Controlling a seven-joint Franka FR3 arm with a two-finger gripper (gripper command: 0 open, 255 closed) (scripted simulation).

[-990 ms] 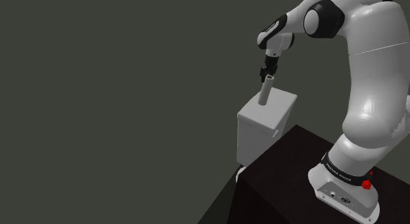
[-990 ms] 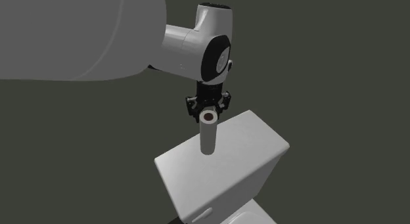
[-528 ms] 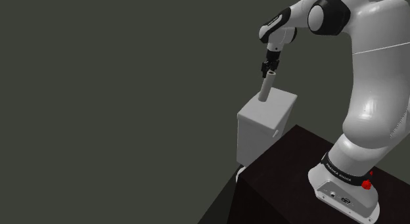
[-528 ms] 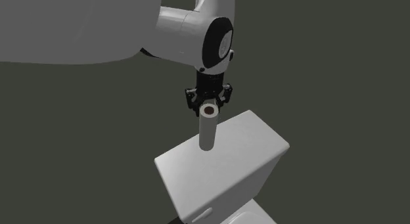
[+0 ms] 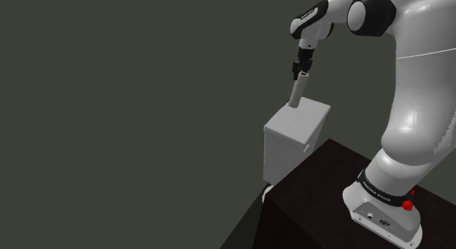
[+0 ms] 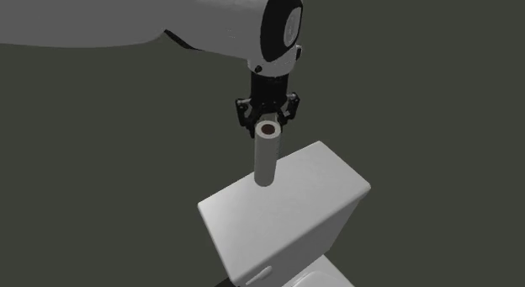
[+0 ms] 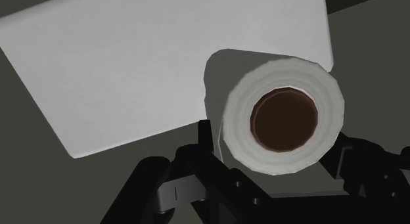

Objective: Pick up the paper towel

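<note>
My arm (image 5: 409, 101) rises from its base on the dark stand (image 5: 321, 189), bends at the top of the shoulder view, where its upper links are cut off by the edge, and reaches towards that view's left with the wrist pointing down. Below the wrist stands a white tank-like box (image 5: 292, 138) with a flat lid. In the second exterior view the bottom edge cuts off its lower part (image 6: 286, 218), and I cannot make out what it rests on. The paper towel (image 5: 297, 92) is a slim pale roll, nearly upright, hanging from my gripper (image 5: 299, 67) over the lid. Its lower end (image 6: 266, 155) shows against the lid, and I cannot tell whether it touches. My jaws are closed around the roll's top end, one black finger on each side. In the wrist view the roll (image 7: 282, 117) shows its brown core and hides part of my gripper.
</note>
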